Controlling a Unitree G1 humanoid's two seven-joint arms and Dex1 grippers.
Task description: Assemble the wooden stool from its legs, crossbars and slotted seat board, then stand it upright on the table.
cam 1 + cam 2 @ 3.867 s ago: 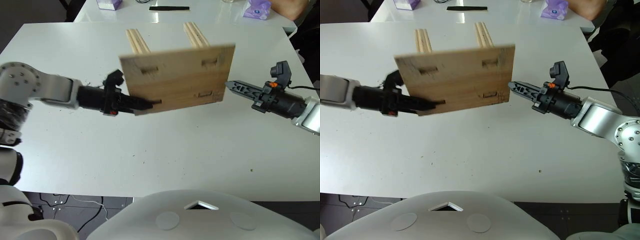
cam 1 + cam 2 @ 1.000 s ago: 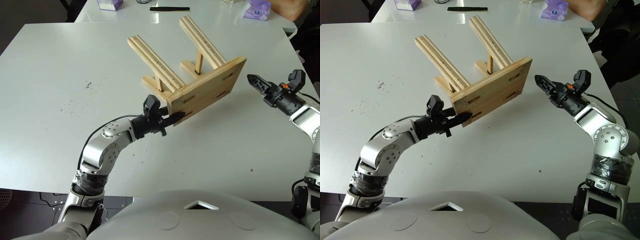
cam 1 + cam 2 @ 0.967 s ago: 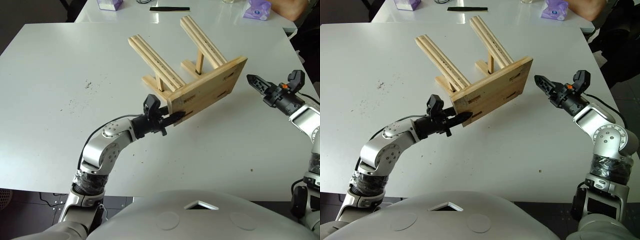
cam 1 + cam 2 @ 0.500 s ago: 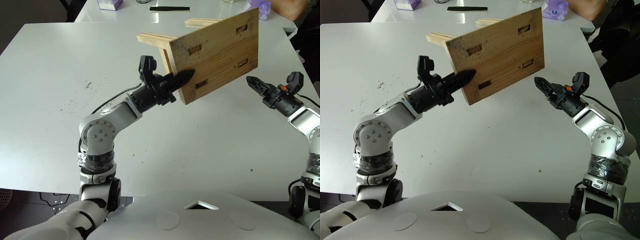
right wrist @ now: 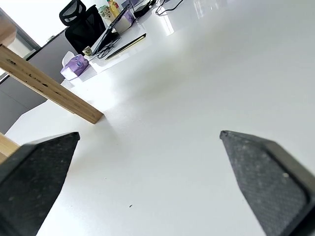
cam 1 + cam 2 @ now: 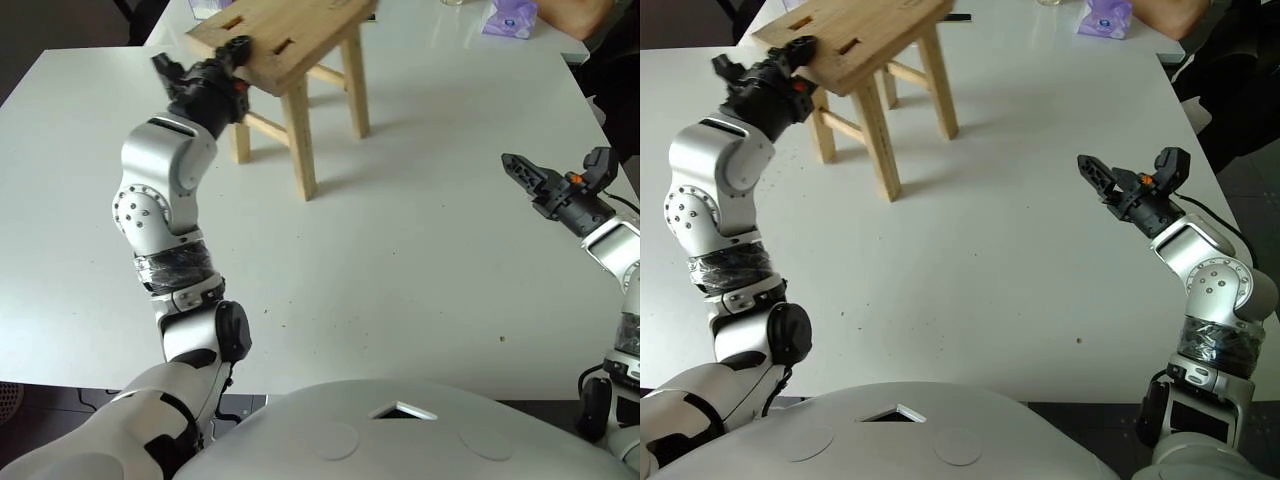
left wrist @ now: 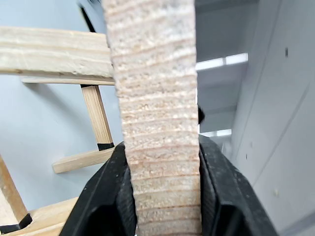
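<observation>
The assembled wooden stool (image 6: 300, 70) stands upright at the table's far left, slotted seat board (image 6: 850, 25) on top and legs (image 6: 301, 140) pointing down to the white table (image 6: 400, 280). My left gripper (image 6: 237, 50) is raised above the table and shut on the near-left edge of the seat board. In the left wrist view the board's end grain (image 7: 157, 98) sits clamped between the black fingers (image 7: 106, 196). My right gripper (image 6: 515, 165) hovers open over the table's right side, well apart from the stool, its fingertips (image 5: 34, 172) spread wide.
A purple tissue pack (image 6: 1105, 15) lies at the far right on the neighbouring table. A stool leg (image 5: 49, 93) runs across the right wrist view. Dark chairs and desk clutter stand beyond the far edge. Bare tabletop stretches between the stool and the right gripper.
My left arm has swung the stool from tilted in the air, seat facing me, to upright with legs down at the far left. The right gripper has moved aside, come lower and opened wider.
</observation>
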